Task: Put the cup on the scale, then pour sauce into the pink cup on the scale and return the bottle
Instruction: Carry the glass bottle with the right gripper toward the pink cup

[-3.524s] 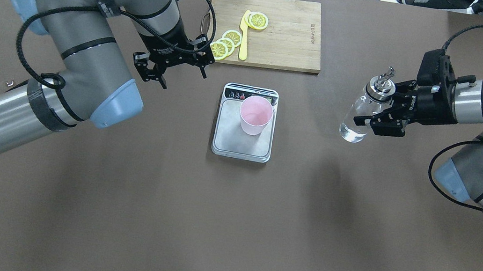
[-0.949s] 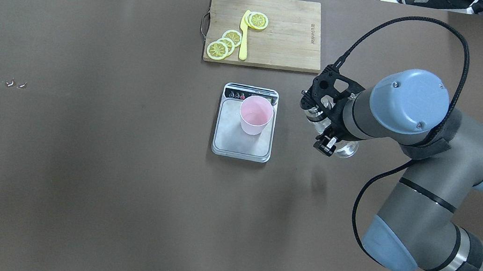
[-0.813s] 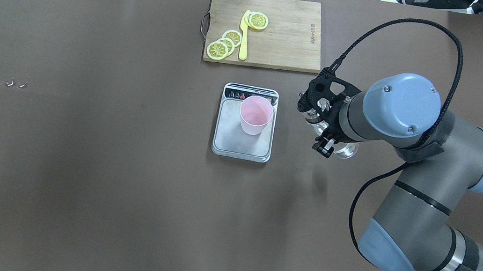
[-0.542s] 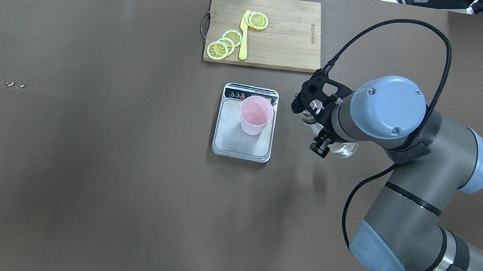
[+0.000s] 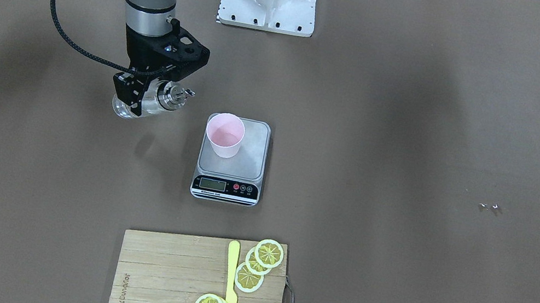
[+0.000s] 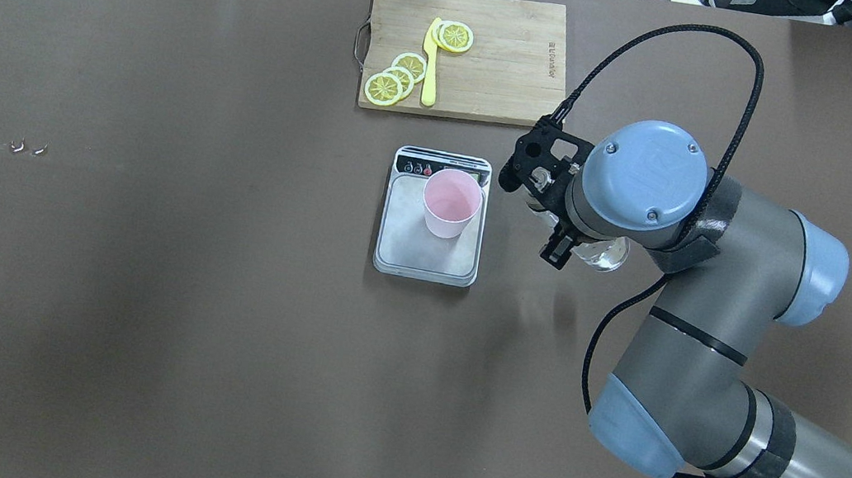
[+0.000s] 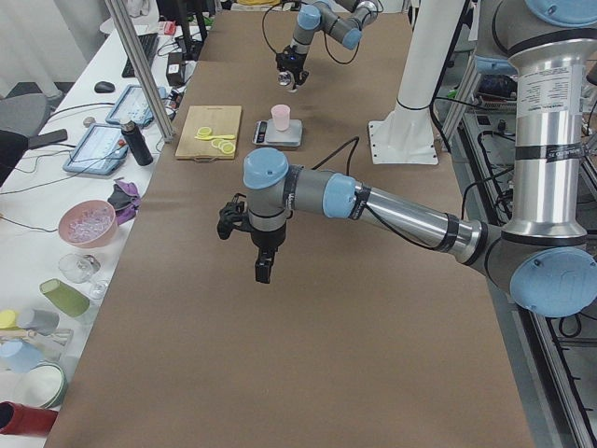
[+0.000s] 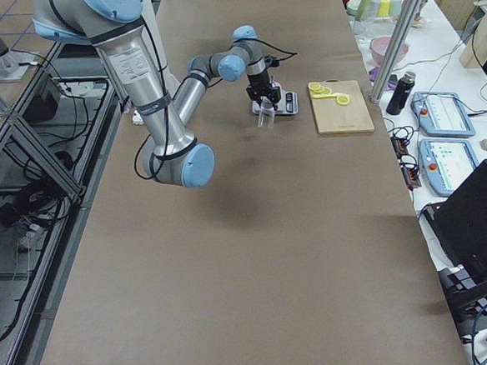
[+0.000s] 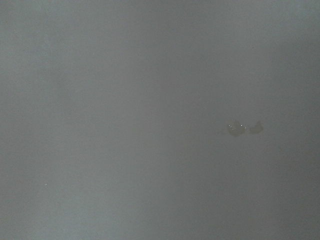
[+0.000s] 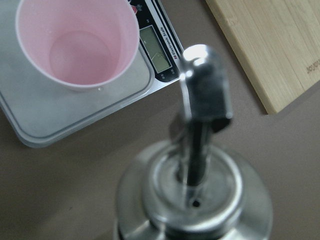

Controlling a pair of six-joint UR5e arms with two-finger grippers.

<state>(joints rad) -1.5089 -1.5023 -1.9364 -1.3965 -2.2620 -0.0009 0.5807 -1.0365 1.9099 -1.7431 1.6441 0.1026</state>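
Right gripper [image 5: 140,98] clamped tilted bottle [image 5: 164,98]. Cup [image 5: 224,134] stood on scale [image 5: 244,169], just beyond spout. Overhead arm mostly hid bottle; wrist view exposed spout. Left gripper [image 7: 263,271]: side view only, open and empty.

Right gripper [image 6: 540,209] carried bottle [image 6: 606,253] closer to cup [image 6: 449,202] (left arm [image 7: 308,191] gone from overhead view).

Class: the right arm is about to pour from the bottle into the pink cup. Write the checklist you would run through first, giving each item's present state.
1. The cup upright on the scale: ok.
2. The cup empty: ok.
3. The right gripper shut on the bottle: ok.
4. The spout over the cup's mouth: not ok; it hangs beside the scale.
5. The display zeroed: cannot tell, digits unreadable.
6. The left gripper away from the scale: ok.
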